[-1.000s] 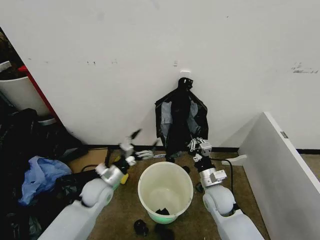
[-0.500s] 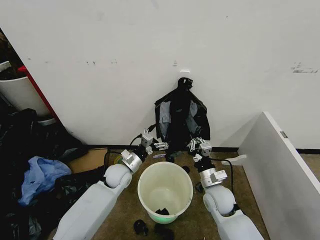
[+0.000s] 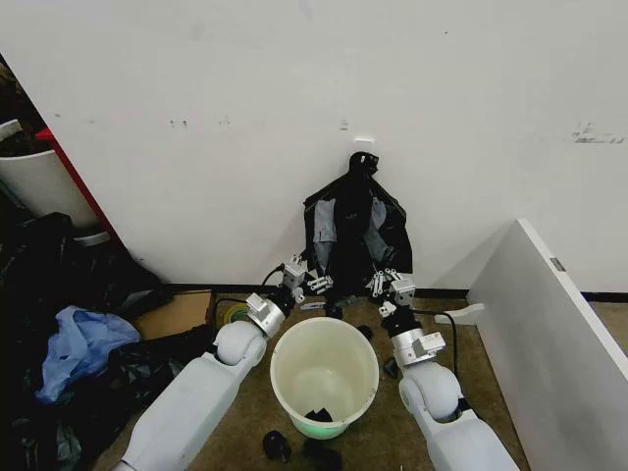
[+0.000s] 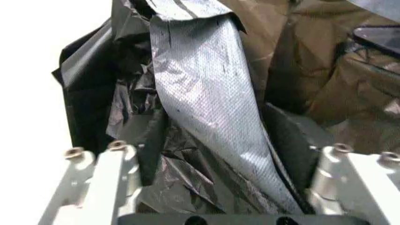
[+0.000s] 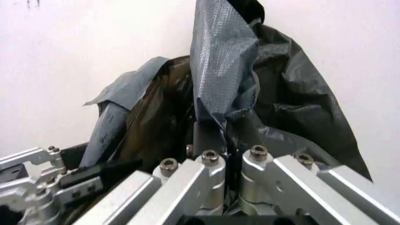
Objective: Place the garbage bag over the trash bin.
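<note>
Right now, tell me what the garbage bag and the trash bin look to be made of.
Garbage bag: thin black plastic film, glossy, judging by its crinkles, sheen and fine embossed texture in the wrist views. Trash bin: probably smooth moulded white plastic, with a rolled rim and a greenish bottom.

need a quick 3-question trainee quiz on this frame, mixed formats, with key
1. True or false: the garbage bag is over the trash bin.
2. Multiple choice: the left tool is
A) open, with a fold of the bag between its fingers
B) shut on the bin's rim
C) down inside the bin
3. Fill in: the right tool is shut on the ____.

Key: 1 false, the bag hangs against the wall behind the bin; 2 A; 3 garbage bag.
</note>
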### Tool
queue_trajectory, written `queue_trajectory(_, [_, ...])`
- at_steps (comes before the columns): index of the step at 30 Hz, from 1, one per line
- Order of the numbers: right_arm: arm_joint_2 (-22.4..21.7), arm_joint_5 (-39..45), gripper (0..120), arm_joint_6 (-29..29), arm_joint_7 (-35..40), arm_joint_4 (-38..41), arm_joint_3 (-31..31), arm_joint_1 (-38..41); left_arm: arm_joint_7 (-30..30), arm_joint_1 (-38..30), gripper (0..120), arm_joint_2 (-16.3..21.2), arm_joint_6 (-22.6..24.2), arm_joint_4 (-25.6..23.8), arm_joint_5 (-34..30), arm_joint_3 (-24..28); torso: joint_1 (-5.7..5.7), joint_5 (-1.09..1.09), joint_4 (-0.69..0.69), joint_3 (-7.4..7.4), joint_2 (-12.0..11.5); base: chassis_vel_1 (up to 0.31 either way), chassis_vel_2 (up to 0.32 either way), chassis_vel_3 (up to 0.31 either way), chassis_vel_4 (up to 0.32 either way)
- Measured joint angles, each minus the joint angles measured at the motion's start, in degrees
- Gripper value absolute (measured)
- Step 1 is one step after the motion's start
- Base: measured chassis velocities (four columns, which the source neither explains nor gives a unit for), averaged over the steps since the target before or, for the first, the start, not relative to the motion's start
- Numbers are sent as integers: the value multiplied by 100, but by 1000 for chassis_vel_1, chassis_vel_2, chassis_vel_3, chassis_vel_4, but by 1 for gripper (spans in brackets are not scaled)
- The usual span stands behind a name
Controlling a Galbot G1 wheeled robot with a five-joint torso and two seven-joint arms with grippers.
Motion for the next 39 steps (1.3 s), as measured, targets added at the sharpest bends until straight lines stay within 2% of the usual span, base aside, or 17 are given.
queue_trajectory(1, [0, 0, 0, 0, 0, 0, 0, 0, 0, 0, 58, 0, 0, 0, 0, 0, 0, 0, 0, 0, 0, 0, 0, 0, 0])
queue_trajectory(7, [-57, 218, 0, -52, -1, 148, -33, -65, -15, 112, 32, -13, 18, -82, -240, -82, 0, 0, 0, 0, 0, 0, 0, 0, 0])
queue_trajectory(10, [-93, 332, 0, -75, 18, 237, -57, -125, -63, 270, 25, 50, 9, -266, -261, -201, 0, 0, 0, 0, 0, 0, 0, 0, 0])
queue_trajectory(15, [-341, 685, 0, -289, 385, 815, -284, -505, -200, 564, 2, 178, -46, -706, -326, -552, -1, 0, 0, 0, 0, 0, 0, 0, 0])
queue_trajectory(17, [-395, 691, 0, -354, 532, 934, -325, -591, -257, 641, 0, 213, -65, -829, -364, -615, -1, -1, -1, 0, 0, 0, 0, 0, 0])
queue_trajectory(21, [-958, 544, 0, -1181, 1885, 1864, -788, -1379, -770, 1202, 0, 433, -83, -1592, -296, -778, -1, -1, -1, -1, 0, 0, 0, 0, 0])
queue_trajectory(23, [-1023, 558, 0, -1269, 1982, 1963, -837, -1468, -836, 1282, 0, 458, -70, -1683, -236, -785, -1, -1, -2, -1, 1, 0, 0, 0, 0])
queue_trajectory(26, [-1344, 676, 0, -1592, 2275, 2541, -1042, -2000, -1267, 1768, 0, 592, 44, -2064, 201, -847, -1, -1, -1, -1, 1, 0, 0, 0, 0])
queue_trajectory(31, [-1384, 410, 0, -1414, 2197, 2924, -936, -2308, -1410, 2197, 0, 633, -7, -2492, 199, -911, -1, -1, 1, -1, 2, 0, 0, 0, 0])
queue_trajectory(37, [-1364, 294, 0, -1034, 1794, 3780, -731, -2685, -903, 2710, 0, 831, -122, -3476, -677, -1056, -1, 0, 0, -1, 2, 0, 0, 0, 0])
queue_trajectory(39, [-1364, 292, 0, -1026, 1769, 3887, -727, -2750, -867, 2790, 0, 882, -75, -3630, -759, -1113, -1, 0, -1, -1, 2, 0, 0, 0, 0])
